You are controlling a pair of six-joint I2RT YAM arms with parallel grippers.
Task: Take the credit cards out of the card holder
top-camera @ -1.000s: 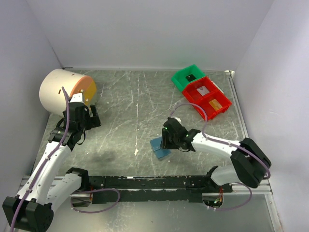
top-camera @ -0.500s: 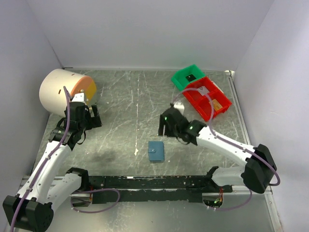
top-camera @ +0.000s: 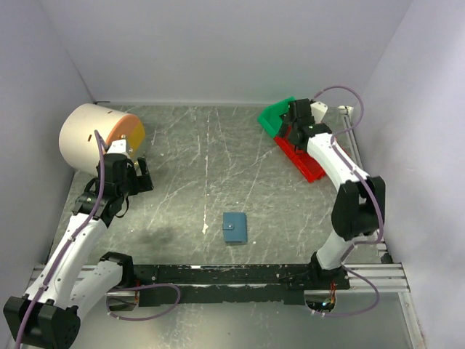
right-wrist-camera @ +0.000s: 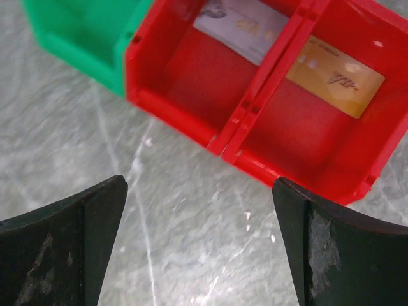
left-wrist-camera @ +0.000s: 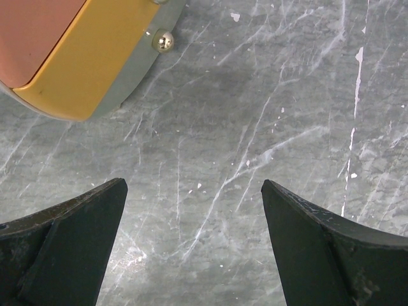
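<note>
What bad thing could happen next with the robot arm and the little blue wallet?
The right gripper hangs open close to the red bin's near wall; pushing forward, it might bump the bin. The blue card holder lies shut and flat, far from that gripper, so it may slide when pinched.

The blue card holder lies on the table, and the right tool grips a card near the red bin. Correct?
No: the right tool is open and empty near the red bin, per the right wrist view. The card holder lies as stated.
</note>
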